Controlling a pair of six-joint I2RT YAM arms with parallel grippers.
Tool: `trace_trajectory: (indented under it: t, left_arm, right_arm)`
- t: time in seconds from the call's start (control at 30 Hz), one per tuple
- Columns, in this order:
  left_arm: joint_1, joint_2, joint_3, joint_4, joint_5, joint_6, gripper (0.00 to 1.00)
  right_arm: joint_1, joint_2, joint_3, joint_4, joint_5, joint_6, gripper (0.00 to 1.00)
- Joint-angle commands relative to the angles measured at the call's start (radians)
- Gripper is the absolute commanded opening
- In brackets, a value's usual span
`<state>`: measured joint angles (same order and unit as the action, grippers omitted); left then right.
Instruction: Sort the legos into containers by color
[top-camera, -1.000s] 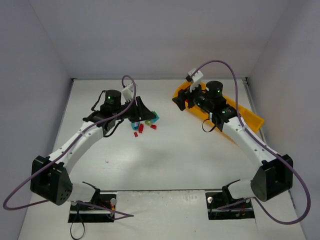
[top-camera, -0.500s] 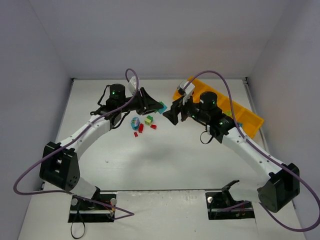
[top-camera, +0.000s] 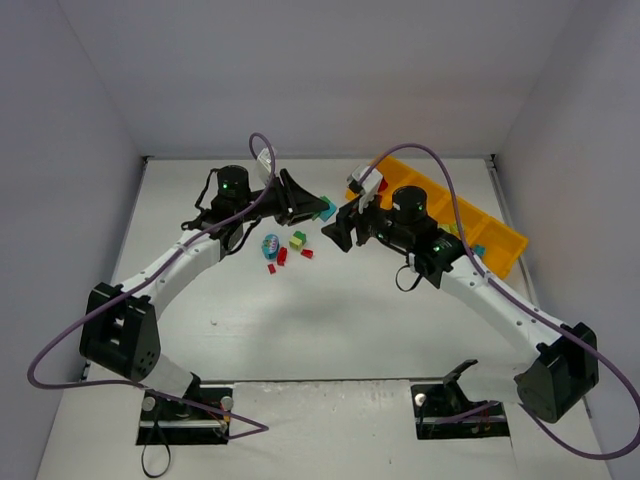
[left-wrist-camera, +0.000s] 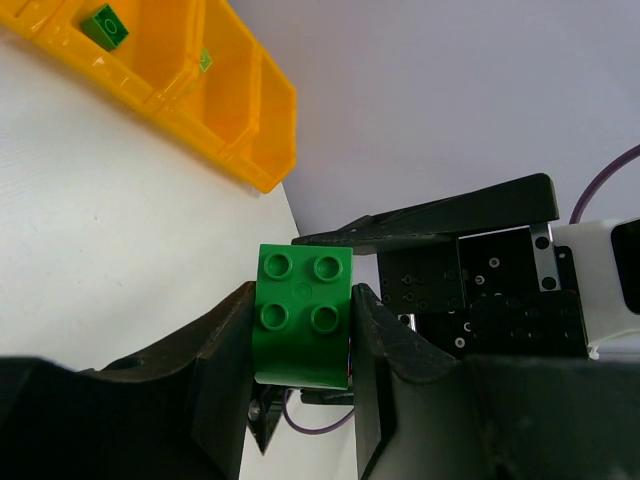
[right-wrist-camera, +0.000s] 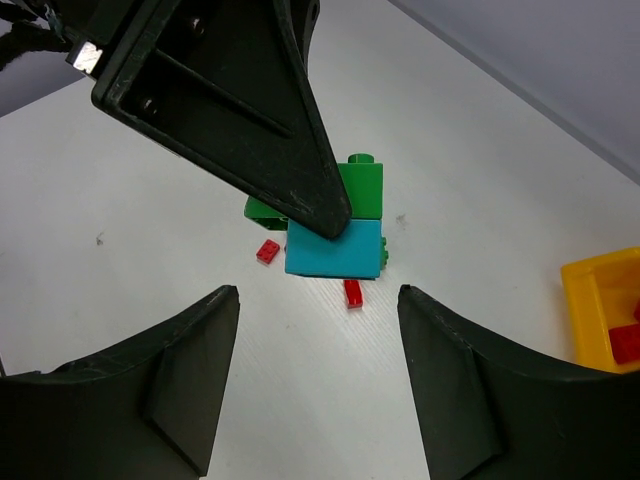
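edging nearer left gripper (top-camera: 319, 207) and its green lego (left-wrist-camera: 302, 318), right gripper (right-wrist-camera: 318, 298)

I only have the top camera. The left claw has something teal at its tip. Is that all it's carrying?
Observer: No. The left wrist camera shows the left claw clamped on a green brick.
Operator: And the teal one?
Observer: The right wrist camera shows the teal brick touching that green brick, below it in the picture.
Operator: Is the right claw holding anything?
Observer: No, the right claw stands open and empty.
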<state>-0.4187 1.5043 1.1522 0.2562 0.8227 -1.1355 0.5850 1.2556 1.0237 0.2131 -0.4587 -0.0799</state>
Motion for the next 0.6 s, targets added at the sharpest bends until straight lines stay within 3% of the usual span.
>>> trace_trajectory:
  t: [0.0, 0.57]
  left_arm:
    - [0.003, -0.049, 0.041, 0.094, 0.023, -0.015, 0.00]
    - [-0.003, -0.064, 0.026, 0.071, 0.024, -0.003, 0.00]
  right_arm:
    - [0.013, 0.002, 0.047, 0.069, 0.038, -0.003, 0.61]
    - [0.021, 0.031, 0.076, 0.097, 0.084, -0.012, 0.57]
